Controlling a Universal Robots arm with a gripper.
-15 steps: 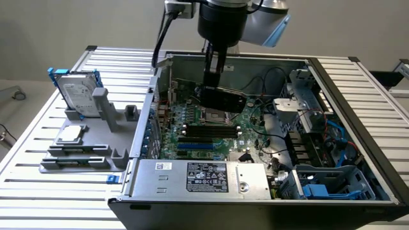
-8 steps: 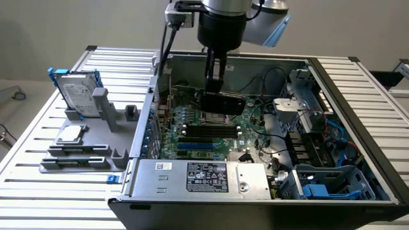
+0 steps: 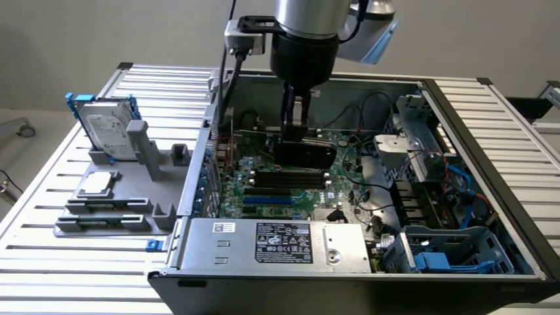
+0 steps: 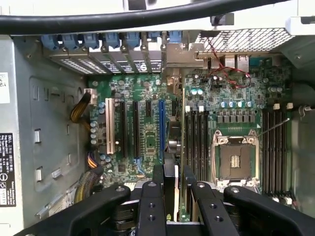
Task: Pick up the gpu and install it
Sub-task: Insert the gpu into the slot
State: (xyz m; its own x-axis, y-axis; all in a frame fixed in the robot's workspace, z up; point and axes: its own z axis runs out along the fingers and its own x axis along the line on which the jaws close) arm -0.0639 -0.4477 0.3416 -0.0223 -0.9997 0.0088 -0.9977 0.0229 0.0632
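My gripper (image 3: 296, 134) hangs inside the open computer case (image 3: 490, 151), shut on the gpu (image 3: 306, 155), a flat black card held upright just above the green motherboard (image 3: 289, 193). In the wrist view the gpu (image 4: 180, 147) is seen edge-on between my black fingers (image 4: 150, 206). Its silver end bracket (image 4: 178, 59) reaches the rear slot openings. The card stands beside the long blue slot (image 4: 161, 125), between it and the black memory slots (image 4: 197, 142). I cannot tell whether its lower edge touches a slot.
A silver hard drive in a blue frame (image 3: 109, 128) and a small square processor chip (image 3: 96, 184) sit on a grey holder (image 3: 114, 210) at the exterior view's left. The power supply (image 3: 280, 243), drive cages (image 3: 420, 147), cables and the empty processor socket (image 4: 236, 157) crowd the case.
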